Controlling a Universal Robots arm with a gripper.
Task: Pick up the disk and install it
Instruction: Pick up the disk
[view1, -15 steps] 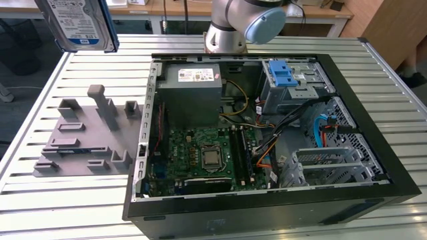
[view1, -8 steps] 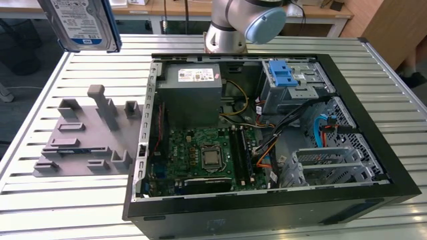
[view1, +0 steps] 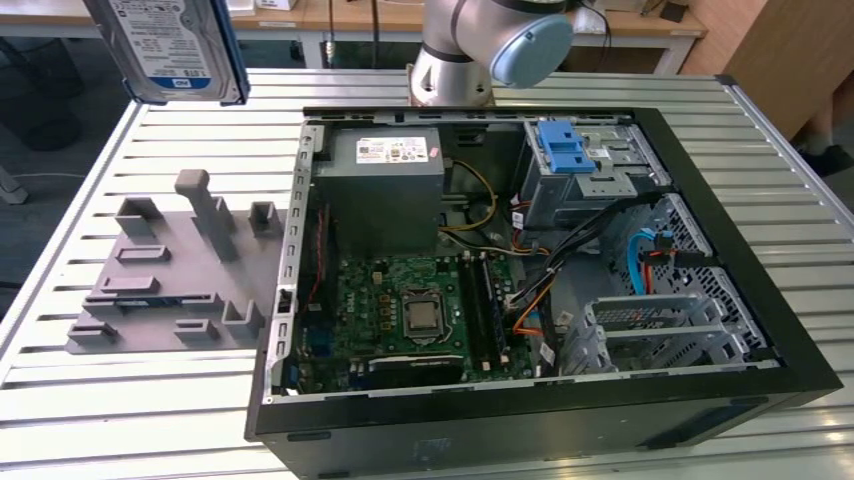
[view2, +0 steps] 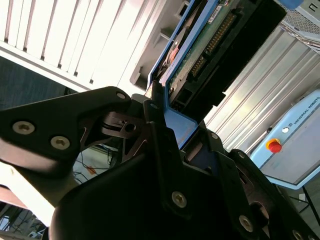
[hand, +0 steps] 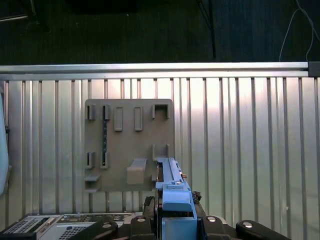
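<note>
One open computer case (view1: 534, 432) holds one grey power box (view1: 384, 190), one green board (view1: 400, 310) and one blue latch (view1: 566, 148). One disk (view1: 174, 45) (view2: 210, 45) (hand: 172, 182) is clamped edge-on in the part-open end effector (view2: 167, 125) (hand: 175, 212), up off the table (view1: 134, 420). One grey rack (hand: 130, 145) sits on the table below the end effector.

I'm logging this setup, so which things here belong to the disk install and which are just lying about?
Job: silver-grey rectangular metal hard drive with blue side rails, clamped in the black claw; open black computer case.
Lying about: flat grey slotted holder plate; slatted metal table.
</note>
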